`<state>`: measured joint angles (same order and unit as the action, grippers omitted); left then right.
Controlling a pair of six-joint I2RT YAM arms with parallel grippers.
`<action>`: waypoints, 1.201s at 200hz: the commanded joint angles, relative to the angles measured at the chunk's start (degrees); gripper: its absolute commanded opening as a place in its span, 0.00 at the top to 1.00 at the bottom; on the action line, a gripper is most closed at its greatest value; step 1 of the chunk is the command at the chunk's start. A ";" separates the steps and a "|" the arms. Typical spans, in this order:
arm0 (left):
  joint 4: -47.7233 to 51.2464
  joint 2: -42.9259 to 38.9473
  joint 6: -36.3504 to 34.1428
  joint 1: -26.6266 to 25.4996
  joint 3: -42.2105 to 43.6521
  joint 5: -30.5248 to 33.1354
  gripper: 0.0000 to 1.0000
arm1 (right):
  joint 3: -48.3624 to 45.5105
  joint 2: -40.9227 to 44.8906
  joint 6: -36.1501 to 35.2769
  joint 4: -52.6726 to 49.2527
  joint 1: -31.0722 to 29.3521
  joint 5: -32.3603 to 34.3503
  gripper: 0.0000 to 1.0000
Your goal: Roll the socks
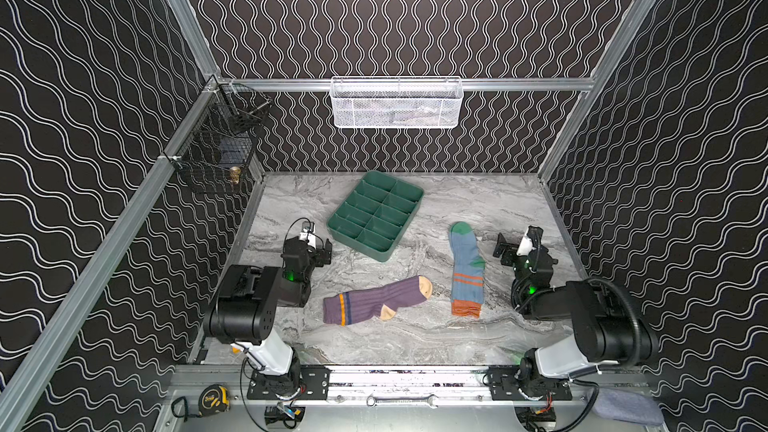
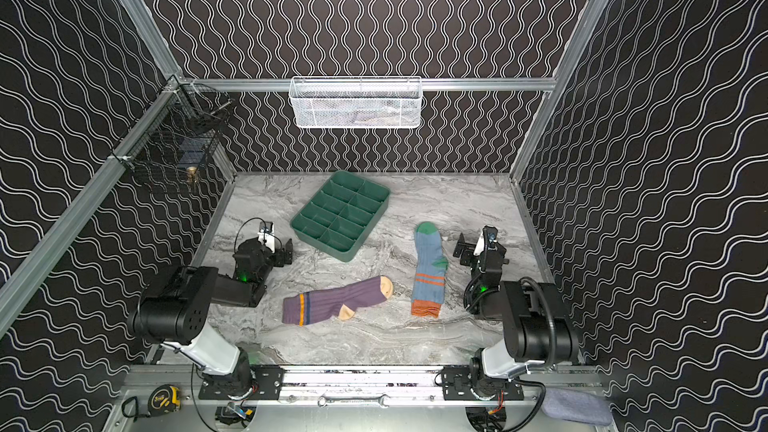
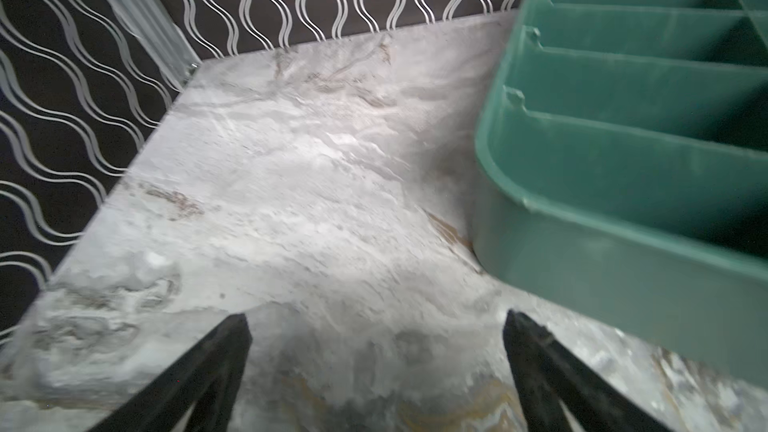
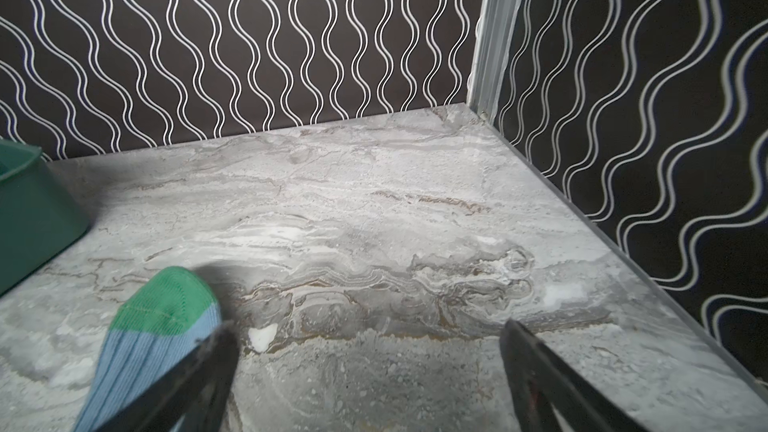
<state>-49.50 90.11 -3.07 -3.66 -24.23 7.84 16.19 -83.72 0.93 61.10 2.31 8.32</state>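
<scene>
Purple sock (image 1: 374,299) and blue sock (image 1: 465,261) lie outside the green tray (image 1: 360,246), both pairs of jaws released.

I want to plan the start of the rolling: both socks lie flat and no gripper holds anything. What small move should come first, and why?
Probably shift the right gripper sideways onto the green toe of the blue sock: its jaws stand open and empty, and that toe lies just beside it.

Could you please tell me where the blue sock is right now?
In a top view the blue sock lies flat right of centre, toe toward the back wall, beside the open right gripper and right of the purple sock.
</scene>
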 commanded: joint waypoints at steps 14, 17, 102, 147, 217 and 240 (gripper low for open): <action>15.72 -12.34 0.92 0.06 -5.66 1.02 0.01 | 7.20 12.54 3.33 -17.45 -0.02 -0.13 0.00; 16.68 -13.50 1.03 0.06 -6.17 0.47 0.01 | 8.06 13.67 4.09 -19.04 -0.02 -0.41 0.00; 54.35 -27.78 25.17 -1.40 -27.92 -4.78 0.01 | 47.61 4.64 31.04 -72.85 -4.35 -12.02 0.00; 62.84 -28.72 17.95 -11.24 -29.71 -9.10 0.01 | 61.91 -9.52 31.17 -85.44 -22.48 -6.12 0.00; 65.63 -29.11 17.63 -14.80 -26.79 -6.34 0.02 | 74.83 -28.99 30.58 -88.72 -37.77 -4.55 0.04; 64.70 -29.29 17.84 -14.80 -26.18 -6.08 0.02 | 75.78 -32.33 30.30 -87.36 -38.34 -5.82 0.10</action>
<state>16.03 61.17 14.63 -18.41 -50.85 1.06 90.56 -113.36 31.05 -25.30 -35.59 2.48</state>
